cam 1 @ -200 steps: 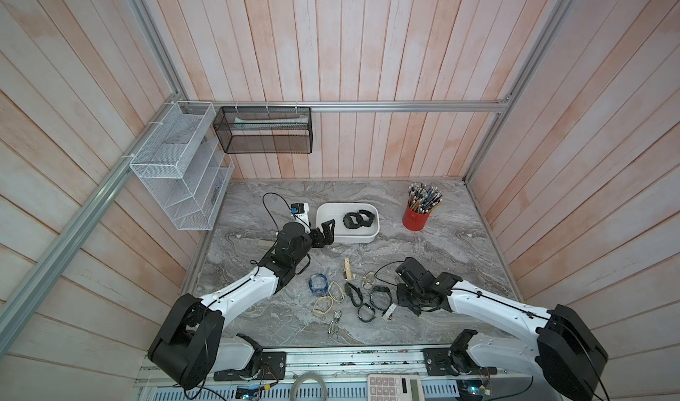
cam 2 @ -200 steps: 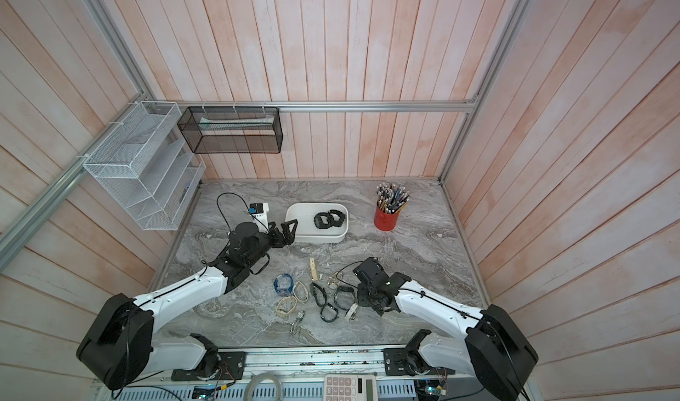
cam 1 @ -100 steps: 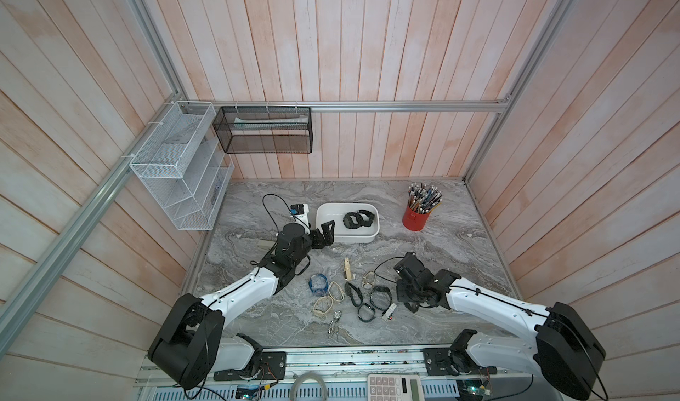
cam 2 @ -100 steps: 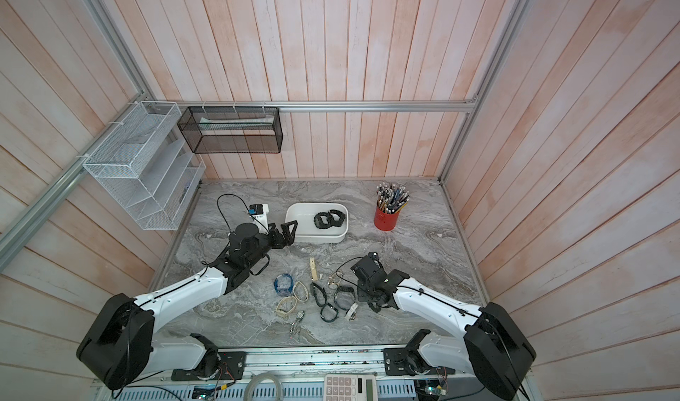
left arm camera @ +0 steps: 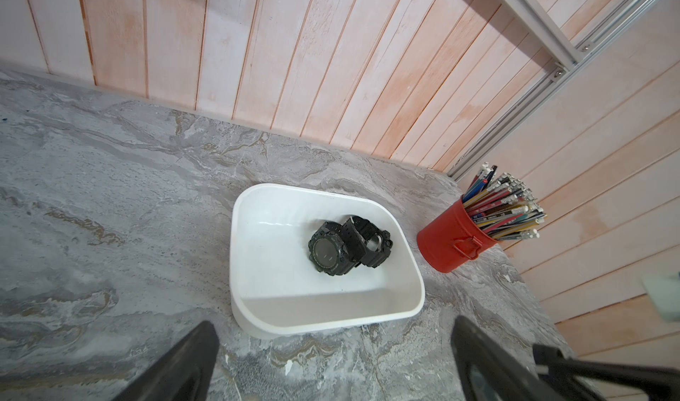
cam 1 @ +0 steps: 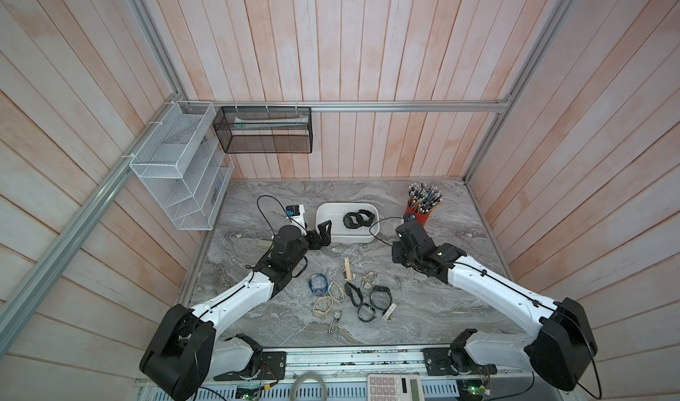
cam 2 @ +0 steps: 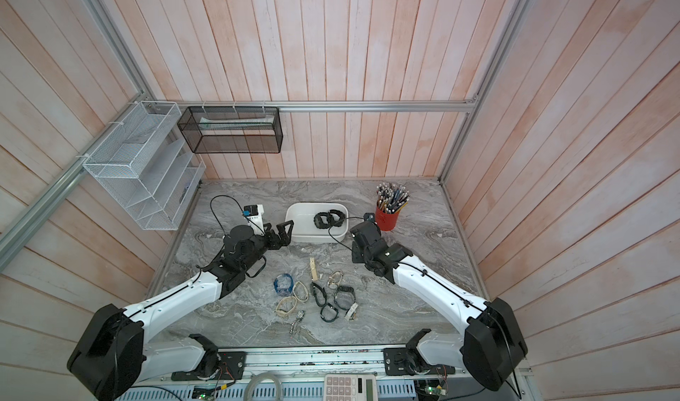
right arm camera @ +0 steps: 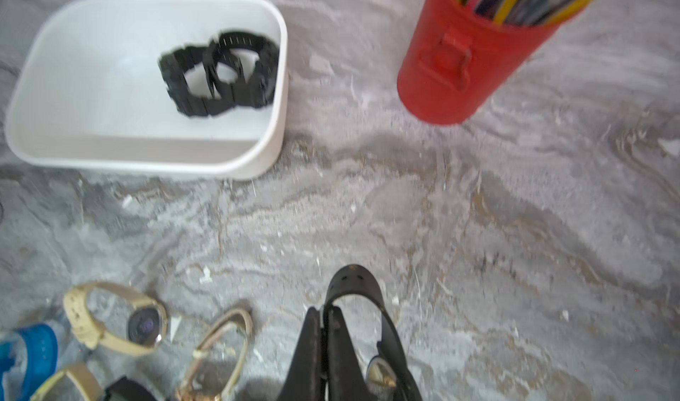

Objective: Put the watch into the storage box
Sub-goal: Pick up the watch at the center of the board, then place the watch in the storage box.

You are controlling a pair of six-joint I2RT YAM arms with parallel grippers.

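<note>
Watch [right arm camera: 354, 278] — lengthwise along gripper [right arm camera: 323, 312], seemingly

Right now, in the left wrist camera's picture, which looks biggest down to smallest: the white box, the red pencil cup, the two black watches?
1. storage box
2. red pencil cup, pencils included
3. Tied: dial-showing black watch and second black watch; they overlap and look alike, so no ranking.

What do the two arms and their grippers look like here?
Both match. The left arm and right arm have glossy white shells between bulky black joint housings, with a thin black cable running along each and looping free at the wrist. The left gripper and right gripper are black with narrow tapered fingers. No markings are legible.
</note>
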